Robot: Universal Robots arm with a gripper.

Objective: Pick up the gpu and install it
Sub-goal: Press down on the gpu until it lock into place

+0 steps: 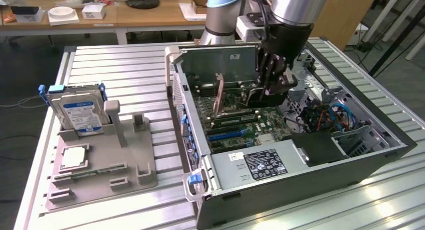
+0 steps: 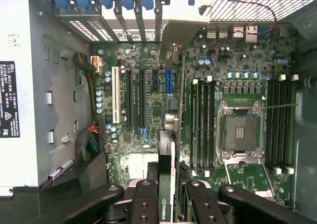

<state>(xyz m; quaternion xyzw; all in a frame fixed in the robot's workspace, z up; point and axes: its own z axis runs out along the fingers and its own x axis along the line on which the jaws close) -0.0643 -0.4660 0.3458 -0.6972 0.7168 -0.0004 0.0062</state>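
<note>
Wrist view shows the gpu (image 2: pixel 166 179) held on edge, the jaws closed on it, right above the motherboard (image 2: pixel 148 100) slots. It is picked up but not pushed in yet. On the bench, the computer case (image 1: pixel 371 163) walls sit close around the gripper (image 1: pixel 271 88), so room is tight.

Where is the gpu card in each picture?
Exterior view: the gpu hangs on edge in the gripper, inside the open computer case, just above the motherboard.
Wrist view: the gpu is the thin card seen edge-on between the black fingers.
Shared landmark: the green motherboard lies beneath the card.
</note>
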